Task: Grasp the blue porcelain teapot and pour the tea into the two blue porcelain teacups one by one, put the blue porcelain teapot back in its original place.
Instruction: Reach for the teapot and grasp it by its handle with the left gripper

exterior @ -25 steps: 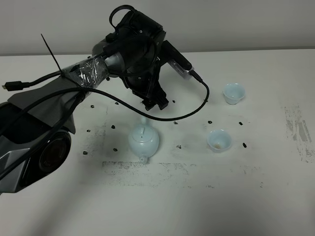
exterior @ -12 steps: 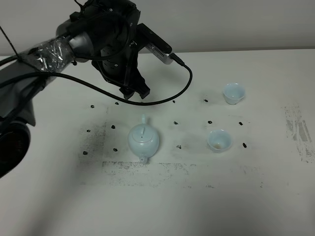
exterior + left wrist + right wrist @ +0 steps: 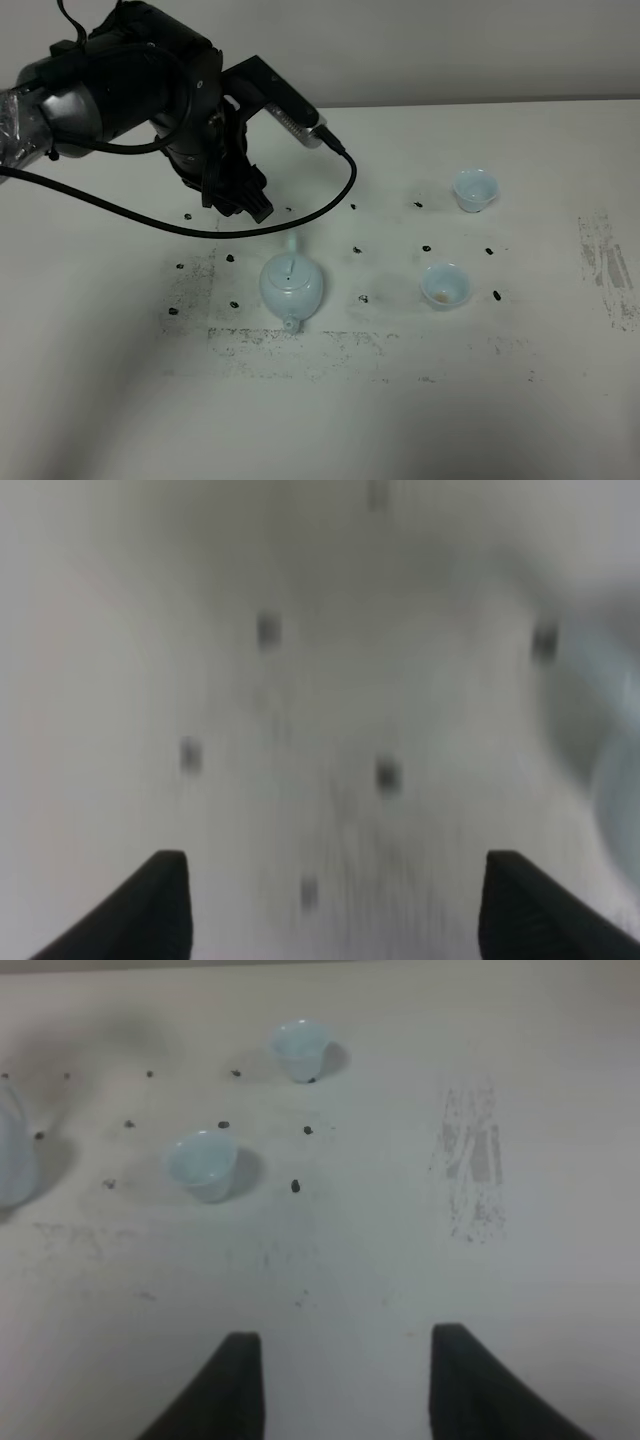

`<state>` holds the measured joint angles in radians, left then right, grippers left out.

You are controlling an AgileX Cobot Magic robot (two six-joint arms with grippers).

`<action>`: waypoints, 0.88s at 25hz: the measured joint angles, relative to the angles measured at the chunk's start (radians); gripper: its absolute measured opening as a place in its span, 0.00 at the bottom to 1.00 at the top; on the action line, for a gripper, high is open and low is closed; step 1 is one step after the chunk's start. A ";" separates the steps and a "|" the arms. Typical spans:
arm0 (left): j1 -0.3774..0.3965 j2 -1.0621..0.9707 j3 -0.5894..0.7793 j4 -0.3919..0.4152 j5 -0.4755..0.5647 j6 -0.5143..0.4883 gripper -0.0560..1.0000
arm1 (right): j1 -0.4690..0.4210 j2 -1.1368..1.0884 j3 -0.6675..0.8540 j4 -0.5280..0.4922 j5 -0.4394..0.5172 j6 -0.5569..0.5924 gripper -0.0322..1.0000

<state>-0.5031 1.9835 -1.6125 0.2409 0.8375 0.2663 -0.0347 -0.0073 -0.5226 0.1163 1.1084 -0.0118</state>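
Sitting upright on the white table (image 3: 330, 430), lid on, the blue porcelain teapot (image 3: 292, 287) is left of centre and nothing touches it. The right wrist view catches only its edge (image 3: 10, 1160). To its right stands the near teacup (image 3: 445, 286) (image 3: 203, 1165) with a faint brownish spot inside. The far teacup (image 3: 475, 189) (image 3: 301, 1050) stands further back, well apart from it. Both cups are upright.

The left gripper (image 3: 250, 205) (image 3: 340, 910) hangs behind and left of the teapot, near it but clear of it. Its jaws are spread wide and nothing is between them. The left wrist view is blurred. A black cable (image 3: 330, 200) loops off that arm.

The right gripper (image 3: 345, 1385) is released too, fingers apart over bare table, well away from the cups. Dark specks (image 3: 361, 298) and scuffs dot the tabletop.
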 joint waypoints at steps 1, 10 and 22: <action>0.000 0.004 0.004 -0.010 -0.043 0.012 0.64 | 0.000 0.000 0.000 0.000 0.000 0.000 0.43; 0.000 0.095 0.009 -0.132 -0.218 0.302 0.64 | 0.000 0.000 0.000 0.000 0.000 0.000 0.43; -0.031 0.119 0.009 -0.250 -0.281 0.566 0.61 | 0.000 0.000 0.000 0.000 0.000 0.000 0.43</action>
<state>-0.5345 2.1029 -1.6032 -0.0090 0.5569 0.8320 -0.0347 -0.0073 -0.5226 0.1163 1.1084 -0.0118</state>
